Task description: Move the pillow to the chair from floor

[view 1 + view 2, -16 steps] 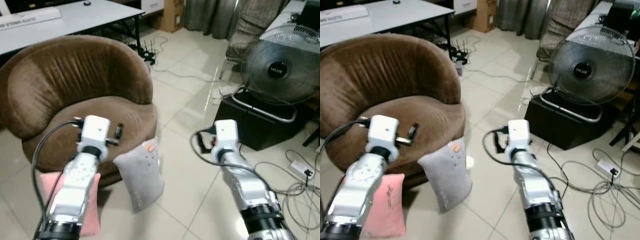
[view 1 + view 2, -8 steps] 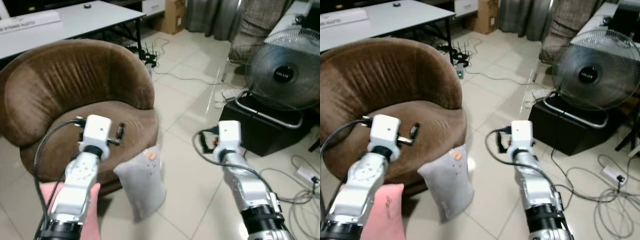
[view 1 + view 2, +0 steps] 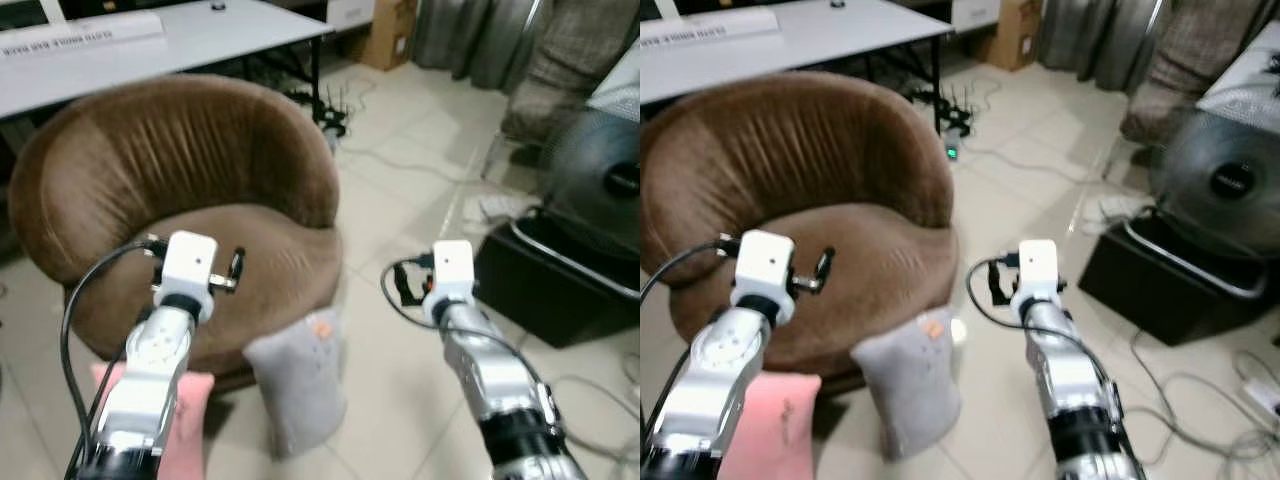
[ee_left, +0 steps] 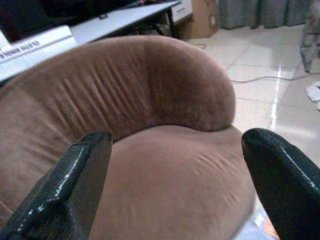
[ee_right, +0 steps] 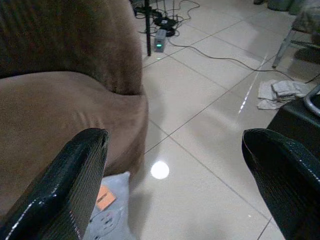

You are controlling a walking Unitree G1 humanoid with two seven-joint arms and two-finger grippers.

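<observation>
We saw grey pillow (image 3: 297, 388) on floor (image 3: 400, 250), leaning against brown chair (image 3: 200, 190) front | left gripper (image 4: 175, 180) jaws apart over seat; right gripper (image 5: 175, 185) jaws apart above floor

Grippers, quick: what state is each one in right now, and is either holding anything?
Left gripper: open, holding nothing, above the brown velvet chair.
Right gripper: open, holding nothing.
</observation>
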